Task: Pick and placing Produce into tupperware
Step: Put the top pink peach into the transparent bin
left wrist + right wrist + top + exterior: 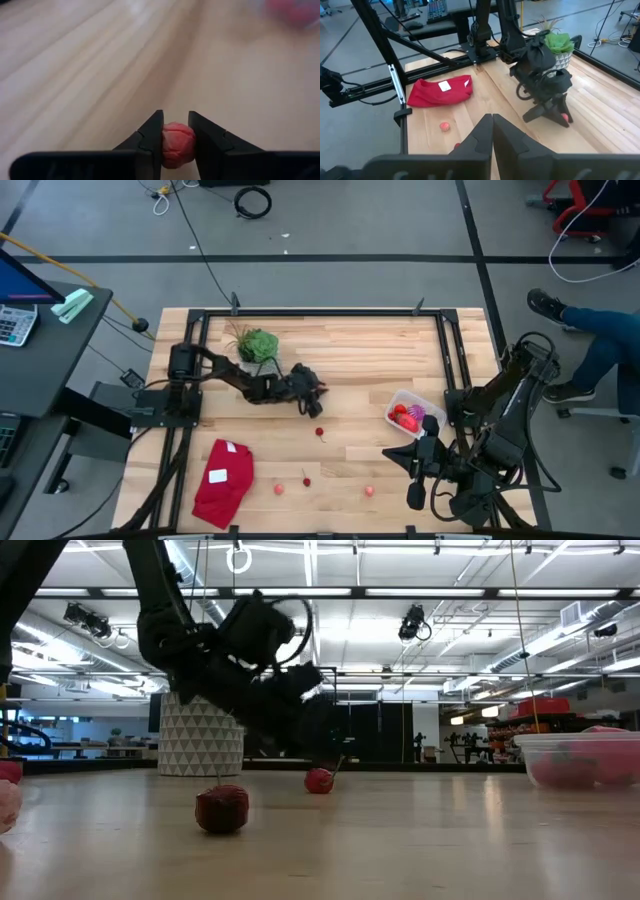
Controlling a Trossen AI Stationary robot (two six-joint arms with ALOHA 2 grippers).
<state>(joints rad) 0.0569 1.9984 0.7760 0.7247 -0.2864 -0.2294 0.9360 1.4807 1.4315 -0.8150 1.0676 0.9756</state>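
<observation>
Part done: the tupperware, well apart from the left tool, holds several pieces. That tool pinches a red berry on the worktop; four remain loose.

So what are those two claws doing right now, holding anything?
Left gripper: closed on a small red berry, low over the table.
Right gripper: shut, empty, waiting near the tupperware.

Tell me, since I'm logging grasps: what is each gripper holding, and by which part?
The left gripper pinches a red berry across its sides. The right gripper is shut, holding nothing.
</observation>
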